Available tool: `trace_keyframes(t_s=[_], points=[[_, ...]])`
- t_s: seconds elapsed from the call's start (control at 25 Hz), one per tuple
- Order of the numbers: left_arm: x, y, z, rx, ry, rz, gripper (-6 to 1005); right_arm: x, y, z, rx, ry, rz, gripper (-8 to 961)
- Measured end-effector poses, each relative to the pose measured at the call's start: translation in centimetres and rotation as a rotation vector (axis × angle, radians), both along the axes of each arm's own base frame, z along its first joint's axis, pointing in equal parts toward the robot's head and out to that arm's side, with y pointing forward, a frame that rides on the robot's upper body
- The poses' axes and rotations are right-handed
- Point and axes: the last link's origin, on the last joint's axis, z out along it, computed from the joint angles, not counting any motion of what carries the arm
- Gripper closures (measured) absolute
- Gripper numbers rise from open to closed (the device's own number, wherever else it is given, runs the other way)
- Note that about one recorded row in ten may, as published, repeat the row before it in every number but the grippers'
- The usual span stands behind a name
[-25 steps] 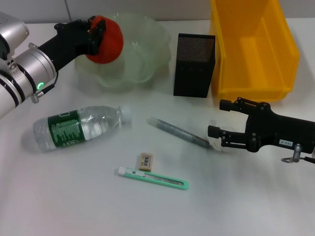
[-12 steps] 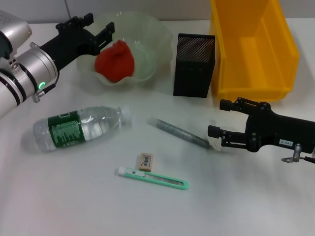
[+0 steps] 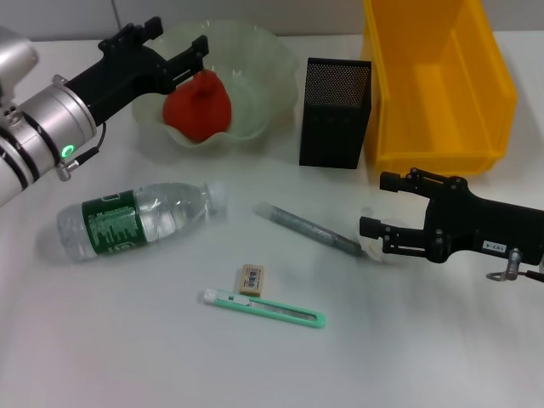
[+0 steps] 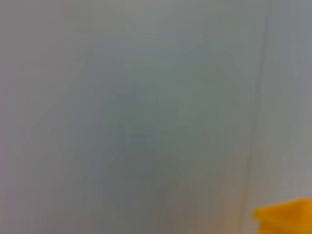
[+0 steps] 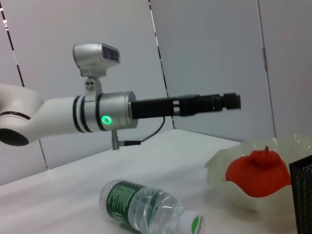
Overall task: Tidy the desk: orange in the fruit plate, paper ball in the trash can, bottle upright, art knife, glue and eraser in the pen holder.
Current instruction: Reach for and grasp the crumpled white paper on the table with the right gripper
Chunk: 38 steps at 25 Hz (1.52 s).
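Observation:
The orange [image 3: 198, 106] lies in the pale green fruit plate [image 3: 259, 76] at the back left. My left gripper [image 3: 178, 36] is open and empty just above it. The right wrist view shows that gripper [image 5: 229, 101], the orange [image 5: 258, 171] and the plate [image 5: 222, 168]. The water bottle [image 3: 136, 219] lies on its side at the left and also shows in the right wrist view [image 5: 146, 207]. The grey glue stick [image 3: 310, 229], eraser [image 3: 252, 278] and green art knife [image 3: 265, 308] lie on the table. My right gripper [image 3: 376, 204] is open at the glue stick's right end. No paper ball is in view.
The black mesh pen holder [image 3: 335, 113] stands upright beside the plate. A yellow bin [image 3: 438, 85] stands at the back right, and its corner shows in the left wrist view [image 4: 287, 217]. The white table [image 3: 127, 340] runs to the front.
My left gripper let go of the orange, which now lies in the plate, then opened and drew slightly up and back. The right arm has not moved.

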Motion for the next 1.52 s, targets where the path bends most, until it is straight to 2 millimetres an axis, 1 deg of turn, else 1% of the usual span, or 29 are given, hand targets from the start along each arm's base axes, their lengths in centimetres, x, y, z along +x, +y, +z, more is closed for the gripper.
trace_keyframes(t_s=[0.04,0.08,0.16,0.2,0.28,0.32,0.44,0.6,0.76,0.88,1.04,1.2,1.52], points=[[0.1,-0.3,0.2,-0.008,-0.025,-0.015,194,0.0,0.0,0.0,0.0,0.0,0.0,144],[0.7,-1.4,0.7,-0.042,-0.093,-0.081,194,0.0,0.0,0.0,0.0,0.0,0.0,144],[1.0,-2.4,1.1,-0.08,-0.13,-0.139,195,0.0,0.0,0.1,0.001,-0.001,0.001,144],[1.3,-3.6,1.6,-0.127,-0.158,-0.202,195,0.0,0.1,0.1,0.002,-0.001,0.001,144],[1.3,-4.4,1.9,-0.155,-0.17,-0.231,195,0.0,0.1,0.1,0.002,-0.001,0.002,144],[1.2,-5.5,2.3,-0.194,-0.182,-0.263,195,0.0,0.1,0.1,0.001,0.0,0.003,144],[0.6,-7.4,3.0,-0.264,-0.19,-0.31,195,-0.1,0.1,0.2,0.001,0.001,0.006,144],[-0.8,-10.0,4.1,-0.336,-0.202,-0.342,196,-0.1,0.0,0.3,-0.004,0.006,0.014,145],[-2.3,-12.1,4.3,-0.41,-0.159,-0.354,196,-0.4,-0.2,0.5,-0.019,0.016,0.037,145],[-3.2,-13.1,4.1,-0.471,-0.114,-0.344,196,-0.7,-0.3,0.7,-0.037,0.03,0.05,145],[-4.1,-13.9,3.9,-0.528,-0.055,-0.342,197,-0.8,-0.2,1.1,-0.061,0.039,0.048,146],[-4.6,-14.6,3.6,-0.527,-0.018,-0.365,197,-0.9,-0.2,1.1,-0.071,0.04,0.047,146],[-4.8,-15.0,3.2,-0.524,-0.01,-0.371,198,-0.7,-0.3,1.0,-0.081,0.032,0.038,147]])
